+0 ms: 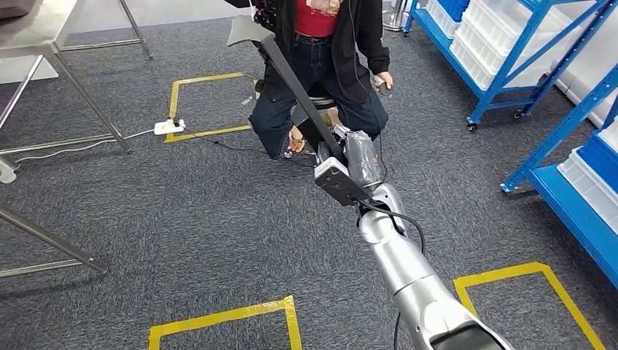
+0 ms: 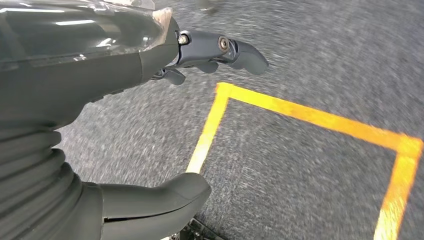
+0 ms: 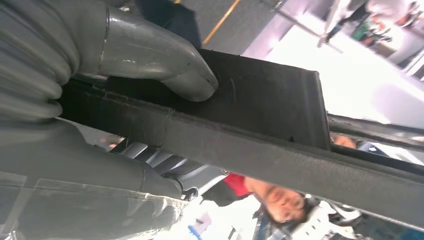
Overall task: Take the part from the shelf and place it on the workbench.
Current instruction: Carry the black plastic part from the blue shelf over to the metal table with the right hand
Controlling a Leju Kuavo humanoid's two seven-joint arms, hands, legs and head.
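One part point(image 1: 291, 80), long, dark and bar-shaped, is being held in the right hand point(image 1: 350, 164) and is pointing up and away over the grey carpet point(image 1: 182, 219). Its flared far end is overlapping a seated person point(image 1: 328, 58), whose upper body is being cut off by the frame edge. In the right wrist view the thumb point(image 3: 150, 55) is pressing on the part's flat face; the other fingers are hiding behind it. The left hand point(image 2: 165, 115) is hanging over yellow floor tape point(image 2: 300, 115), fingers apart, gripping nothing. Blue shelves point(image 1: 510, 51) with white bins point(image 1: 503, 29) are standing along the right, partly cropped.
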